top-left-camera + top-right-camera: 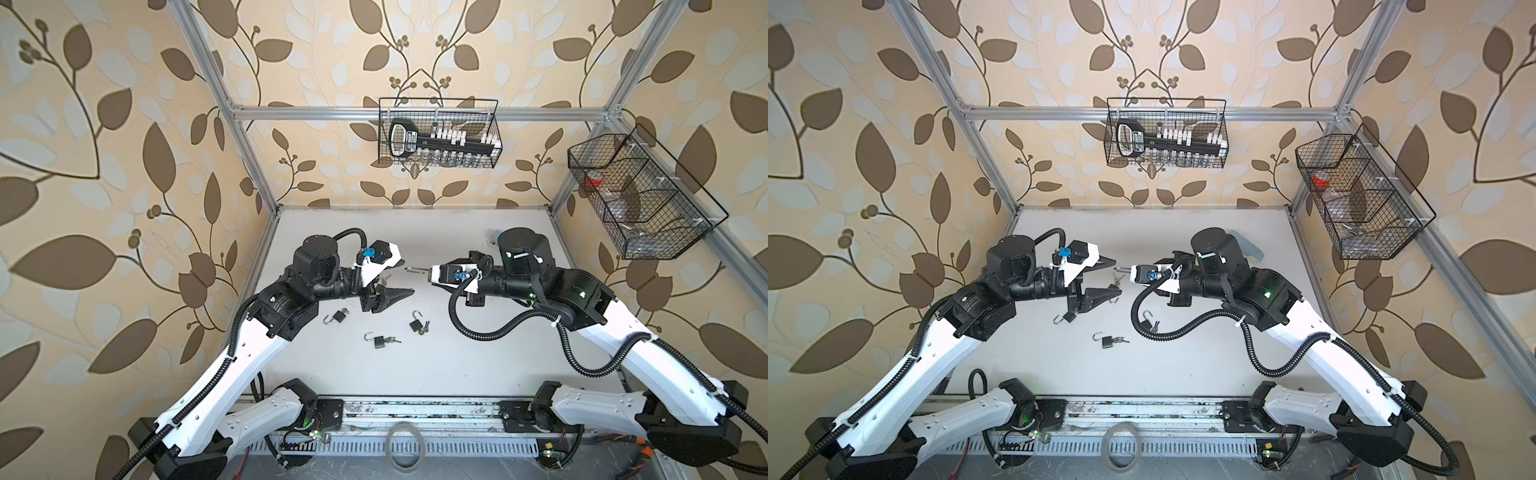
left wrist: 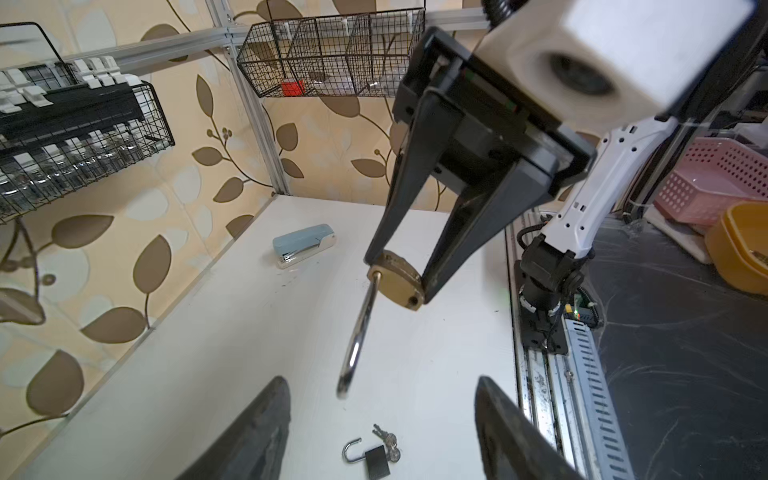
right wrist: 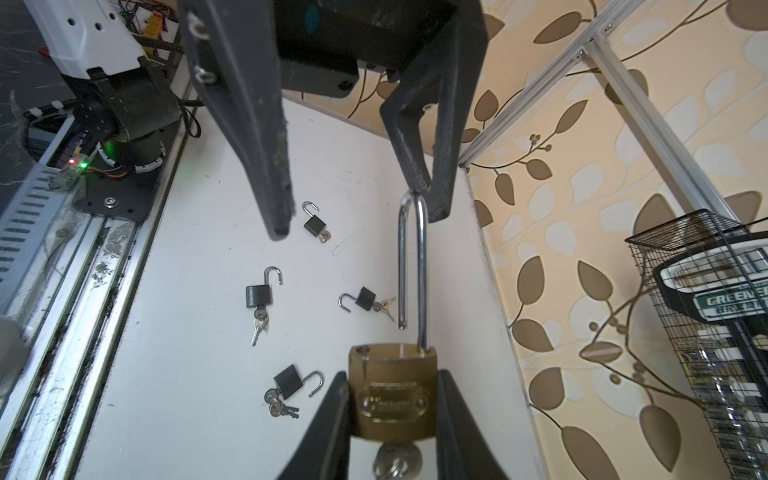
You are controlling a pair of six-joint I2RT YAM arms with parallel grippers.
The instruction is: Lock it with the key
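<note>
The brass-coloured metal padlock (image 3: 392,395) has a dull, faintly scratched body and a glossy chromed shackle (image 3: 422,270). The small black padlocks (image 3: 259,296) look matt. The white tabletop (image 3: 199,291) is smooth and lightly scuffed. The left pincer (image 2: 382,382) has matt black plastic fingers (image 2: 257,436), rough and worn.

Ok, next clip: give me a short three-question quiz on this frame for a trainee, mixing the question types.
1. True or false: the shackle of the brass padlock in the right gripper is clicked shut.
2. How many small black padlocks lie on the table in the right wrist view? A) two B) four C) six
3. In one word, how do the jaws of the left gripper stand?
Key: 1 false, the shackle's free end hangs clear of the body. 2 B. 3 open.
</note>
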